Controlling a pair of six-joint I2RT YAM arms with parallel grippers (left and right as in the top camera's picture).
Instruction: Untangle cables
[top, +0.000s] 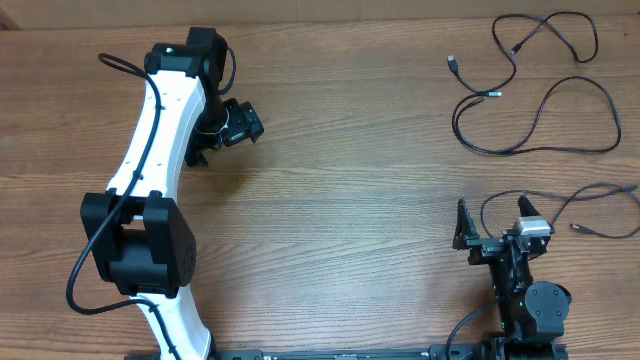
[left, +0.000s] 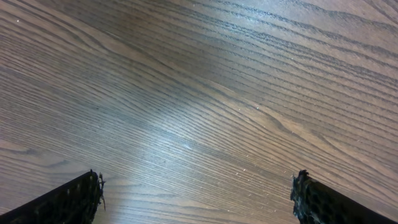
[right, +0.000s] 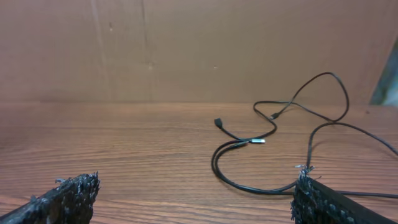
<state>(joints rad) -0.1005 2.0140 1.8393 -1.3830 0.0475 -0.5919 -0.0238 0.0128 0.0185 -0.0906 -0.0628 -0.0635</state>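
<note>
**Cables lie loose at the far right; both claws empty**

Overhead, we see the cables (top: 540, 100) spread in loose loops on the far right of the wooden counter (top: 340, 180), with another strand (top: 600, 205) trailing just beside the right claw (top: 492, 232). That claw stands released, holding nothing. The left claw (top: 222, 132) sits well apart on the other side of the counter, over bare wood.

From the left wrist, we see only wood grain between the two spread fingertips (left: 68, 202); the left claw is released and empty.

From the right wrist, the cables (right: 273, 149) lie ahead and to the right, crossing near a silver-tipped plug (right: 256, 141). We judge the right arm best placed: we should grip one strand near a plug and draw it slowly away from the crossings, watching that no loop tightens.
</note>
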